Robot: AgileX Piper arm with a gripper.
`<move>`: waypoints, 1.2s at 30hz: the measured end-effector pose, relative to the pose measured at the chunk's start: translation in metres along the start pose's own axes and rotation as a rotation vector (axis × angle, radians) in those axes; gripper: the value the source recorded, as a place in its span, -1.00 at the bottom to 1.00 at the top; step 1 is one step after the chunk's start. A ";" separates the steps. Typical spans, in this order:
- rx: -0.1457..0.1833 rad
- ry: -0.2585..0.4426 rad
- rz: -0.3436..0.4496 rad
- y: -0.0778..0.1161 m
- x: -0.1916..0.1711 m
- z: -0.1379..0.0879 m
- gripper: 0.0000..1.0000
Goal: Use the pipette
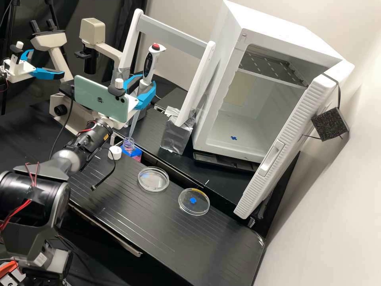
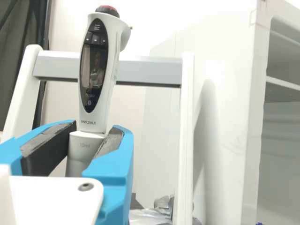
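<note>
1. Pipette (image 1: pixel 151 63): white, red-topped, dark display; slightly tilted, red end uppermost, its tip at the mouth of the bottle; whether inside, cannot tell.
2. Hand (image 1: pixel 146 82): blue fingers pinching the pipette between them.
3. Bottle (image 1: pixel 128 145): clear, uncapped.
4. White cap (image 1: pixel 115 153): beside the bottle, on the black worktop (image 1: pixel 119 190).
5. Two clear round dishes (image 1: pixel 153 179): on the worktop, apart.

Off-white walls (image 1: pixel 337 206) rise behind a black, ridged bench (image 1: pixel 222 242), its surface catching pale glints of light. A dark curtain (image 1: pixel 113 20) hangs behind the bench, at the high view's upper left.
</note>
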 end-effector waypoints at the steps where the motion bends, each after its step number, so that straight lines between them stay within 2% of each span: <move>1: -0.005 -0.004 -0.002 -0.002 -0.001 0.002 -1.00; 9: -0.040 -0.025 -0.008 -0.016 -0.008 0.015 -1.00; 15: -0.047 -0.037 -0.063 -0.027 -0.019 0.022 -1.00; 23: -0.020 -0.031 -0.128 -0.040 -0.032 0.020 -1.00; 29: -0.020 -0.037 -0.132 -0.047 -0.034 0.021 -1.00; 36: -0.027 -0.081 -0.130 -0.049 -0.034 0.025 -1.00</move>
